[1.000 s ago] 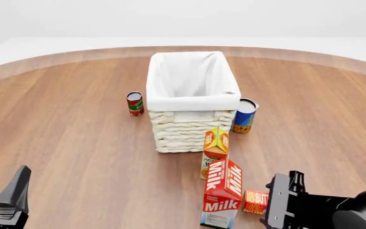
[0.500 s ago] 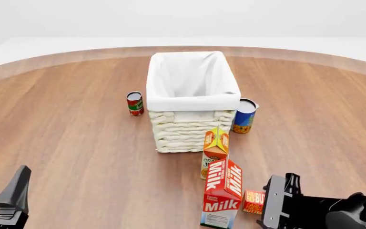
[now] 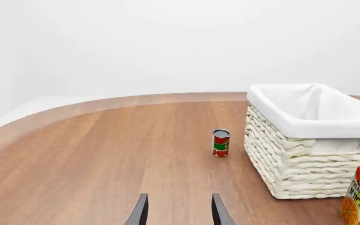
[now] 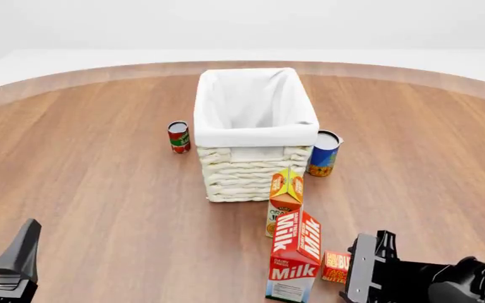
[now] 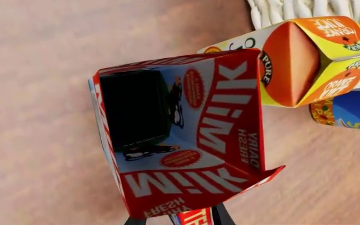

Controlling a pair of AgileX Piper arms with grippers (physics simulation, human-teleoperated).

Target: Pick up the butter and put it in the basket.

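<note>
We see the table [image 4: 91, 164], a broad round wooden surface, carrying everything here, and on it the basket [image 4: 254, 135], cream-white wicker with white cloth folded over its rim, standing upright toward the far middle. Our right arm comes in low at the near right corner of the front view, its dark body lying close above the table, with its gripper [image 4: 362, 273] just beside the butter; in the right wrist view the two finger tips [image 5: 221, 218] sit on either side of a sliver of red box, yet we cannot tell whether the jaws are closed on it or merely around it. Our left gripper [image 3: 177, 214] rests at the near left, well apart from everything, its jaws parted and holding nothing. The milk carton [image 4: 295, 255] stands upright near the front edge, with the juice carton [image 4: 285, 198] just behind it, close to the basket's near wall. A blue can [image 4: 323, 153] stands beside the basket's right near corner, and a red can [image 4: 179, 137] stands to the basket's left. The butter [image 4: 337, 266] lies on the table just right of the milk carton, outside the basket.
</note>
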